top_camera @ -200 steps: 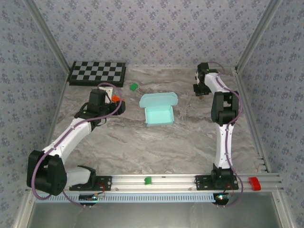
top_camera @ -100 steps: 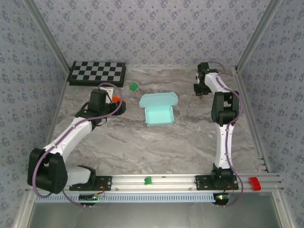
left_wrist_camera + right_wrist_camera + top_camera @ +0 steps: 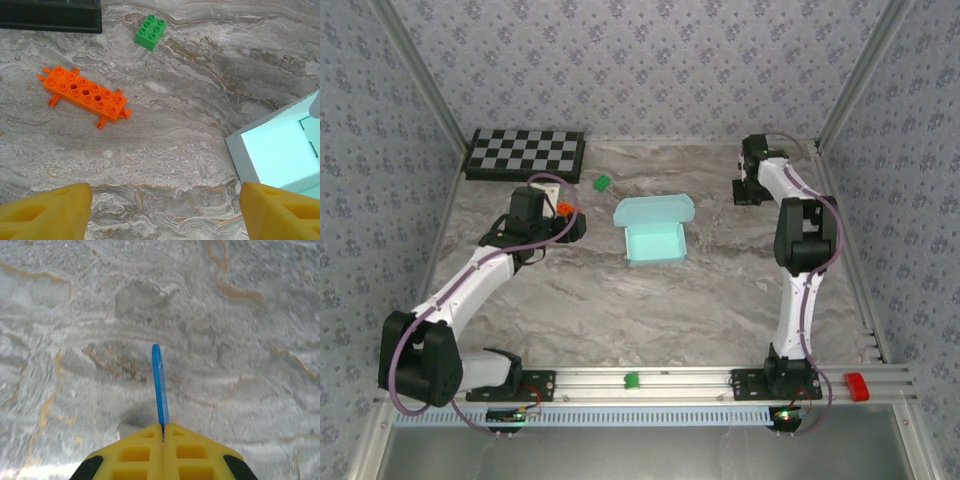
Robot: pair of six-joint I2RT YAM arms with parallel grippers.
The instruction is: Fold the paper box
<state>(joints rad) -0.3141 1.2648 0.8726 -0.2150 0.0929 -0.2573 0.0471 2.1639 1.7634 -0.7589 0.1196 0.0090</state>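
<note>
The paper box (image 3: 655, 241) is pale aqua card, standing open in the middle of the table with its lid flap (image 3: 655, 209) laid back on the far side. One corner of the paper box (image 3: 280, 156) shows at the right of the left wrist view. My left gripper (image 3: 568, 224) hovers left of the box; my left gripper (image 3: 162, 215) is open, with bare marble between its yellow fingers (image 3: 47, 210). My right gripper (image 3: 748, 193) is at the far right, apart from the box. In the right wrist view my right gripper (image 3: 163, 426) is shut, pinching a thin blue strip (image 3: 159, 385) that sticks out edge-on.
An orange studded block (image 3: 85, 95) and a small green block (image 3: 150, 32) lie left of the box. A black-and-white checkerboard (image 3: 525, 153) sits at the far left. A green block (image 3: 631, 380) and a red block (image 3: 857, 386) rest on the front rail.
My right gripper has closed and shifted slightly to the right near the back wall. The left arm and the box have stayed put.
</note>
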